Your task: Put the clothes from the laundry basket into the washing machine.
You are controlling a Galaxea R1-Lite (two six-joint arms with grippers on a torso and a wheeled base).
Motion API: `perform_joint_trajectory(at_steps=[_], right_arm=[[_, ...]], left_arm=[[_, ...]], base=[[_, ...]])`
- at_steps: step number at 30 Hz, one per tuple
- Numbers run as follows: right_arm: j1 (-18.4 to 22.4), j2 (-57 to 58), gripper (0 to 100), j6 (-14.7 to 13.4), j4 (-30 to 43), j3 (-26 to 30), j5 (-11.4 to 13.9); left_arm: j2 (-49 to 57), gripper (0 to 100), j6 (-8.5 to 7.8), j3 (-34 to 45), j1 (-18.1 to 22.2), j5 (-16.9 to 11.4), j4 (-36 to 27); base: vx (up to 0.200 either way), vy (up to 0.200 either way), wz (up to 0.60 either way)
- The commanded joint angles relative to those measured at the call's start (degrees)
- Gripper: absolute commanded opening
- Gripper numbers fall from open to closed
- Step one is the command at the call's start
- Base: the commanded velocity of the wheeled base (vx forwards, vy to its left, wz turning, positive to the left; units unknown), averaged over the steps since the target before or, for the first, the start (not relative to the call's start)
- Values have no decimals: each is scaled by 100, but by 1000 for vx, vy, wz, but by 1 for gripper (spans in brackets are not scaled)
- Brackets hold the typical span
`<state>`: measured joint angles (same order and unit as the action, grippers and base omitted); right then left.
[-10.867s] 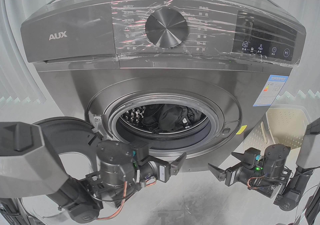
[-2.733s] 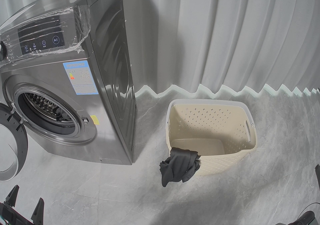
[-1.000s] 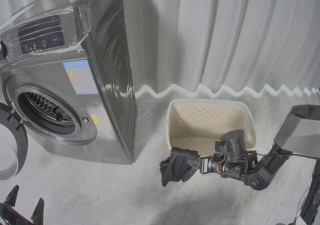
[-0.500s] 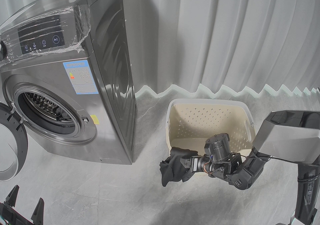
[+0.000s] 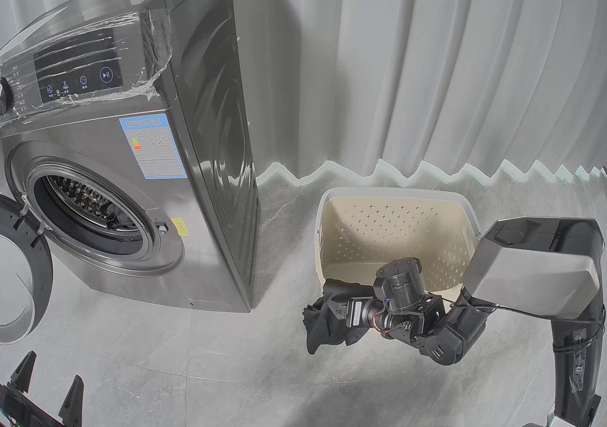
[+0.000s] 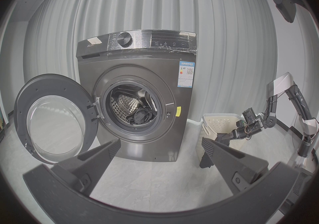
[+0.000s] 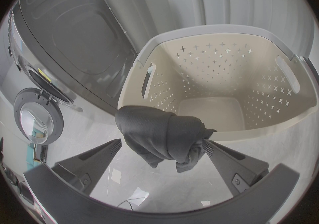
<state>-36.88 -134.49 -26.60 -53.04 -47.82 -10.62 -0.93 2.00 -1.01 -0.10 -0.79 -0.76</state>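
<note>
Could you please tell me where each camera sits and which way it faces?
Head: high, looking down at washing machine and laundry basket; right end effector at dark garment, left end effector at lower corner.
Left wrist: low, facing the machine's open drum; own fingers frame it.
Right wrist: by the basket rim, facing the garment; own fingers.
Shared: machine, basket, garment.

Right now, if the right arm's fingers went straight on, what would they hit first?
The dark grey cloth garment draped over the rim of the cream plastic laundry basket, seemingly between the open fingers of the right gripper.
</note>
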Motion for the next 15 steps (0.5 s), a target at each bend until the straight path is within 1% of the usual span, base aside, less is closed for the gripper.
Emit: perform_joint_trajectory(at_steps=[1, 4, 12, 15], right_arm=[[-21, -245, 100, 6, -286, -87, -2], [-21, -385, 100, 41, -514, -96, -10], [-21, -420, 100, 41, -567, -96, -10], [-21, -464, 100, 58, -699, -104, -10]], left_arm=[[84, 100, 2, 66, 1, 0, -4], [84, 100, 11, 66, 1, 0, 5], [84, 100, 11, 66, 1, 0, -4], [84, 100, 11, 75, 1, 0, 5]], base=[[0, 0, 0], [0, 0, 0], [0, 0, 0], [0, 0, 0]])
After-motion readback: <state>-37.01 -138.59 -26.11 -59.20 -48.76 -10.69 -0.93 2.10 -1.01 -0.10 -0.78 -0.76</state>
